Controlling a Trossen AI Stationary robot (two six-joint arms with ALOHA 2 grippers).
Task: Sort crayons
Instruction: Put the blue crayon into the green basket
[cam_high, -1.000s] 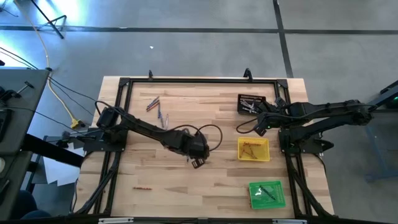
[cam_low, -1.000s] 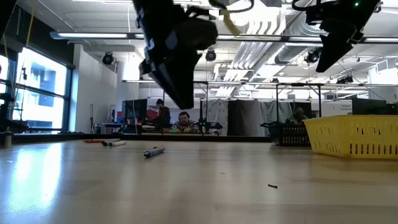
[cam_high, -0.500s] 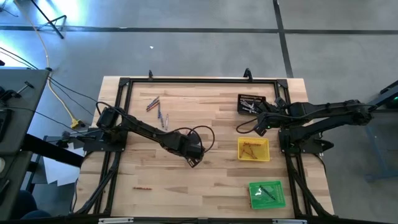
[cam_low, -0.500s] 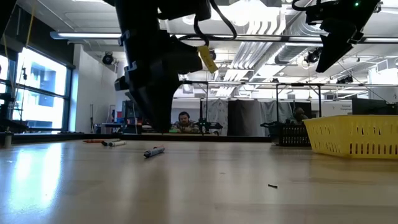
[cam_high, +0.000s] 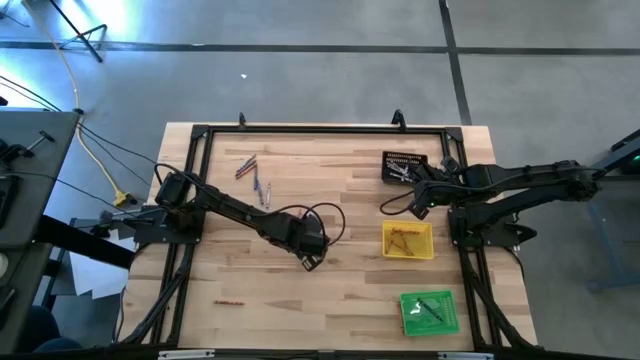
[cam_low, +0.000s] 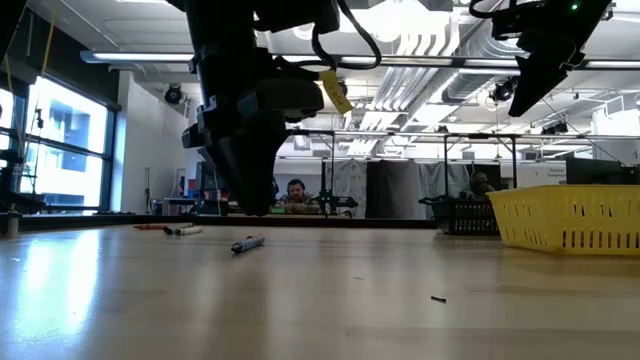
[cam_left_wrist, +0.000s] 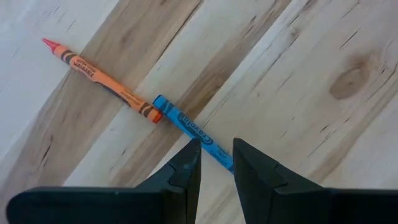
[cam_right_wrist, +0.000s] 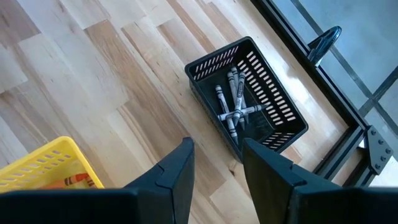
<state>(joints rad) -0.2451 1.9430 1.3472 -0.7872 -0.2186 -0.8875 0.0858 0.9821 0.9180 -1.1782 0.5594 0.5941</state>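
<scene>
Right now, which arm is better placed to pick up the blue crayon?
Left. Its hand hangs open right over the blue crayon; the right hand waits by the black tray.

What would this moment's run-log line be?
left gripper: open, over blue crayon | orange crayon: touching its end | right gripper: open, above black tray

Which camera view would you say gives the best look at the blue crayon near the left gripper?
The left wrist view: the blue crayon lies end to end with an orange crayon on the table, running between the left gripper fingers, label visible. In the high view the gripper hides it; the low view doesn't clearly show it; the right wrist view looks elsewhere.
</scene>
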